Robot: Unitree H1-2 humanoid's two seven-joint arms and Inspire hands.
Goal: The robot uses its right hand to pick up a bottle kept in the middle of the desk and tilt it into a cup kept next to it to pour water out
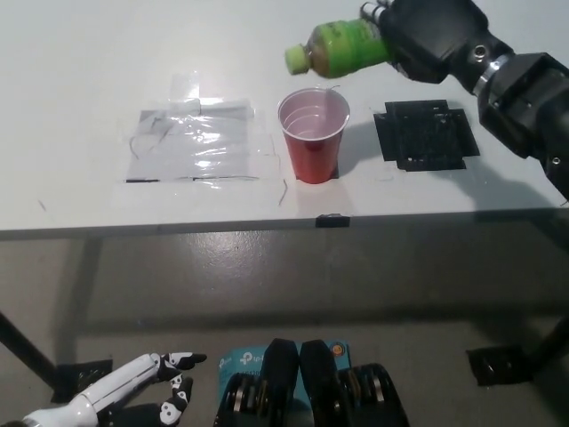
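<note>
Above far side of desk (80, 53), black right hand (427, 36) gripping green bottle (342, 46) around body, fingers wrapping it fully. Bottle lying nearly level, cap end pointing toward robot's left, hanging just beyond red cup (312, 133), not touching. Bottle likely light thin plastic, smooth, yielding under squeeze; mid-body grip suiting it. Cup light, tippable, sitting near front edge. Black mat (425, 133) lying bare beside cup; open room behind. White left hand (133, 391) resting low, fingers apart, holding nothing.
</note>
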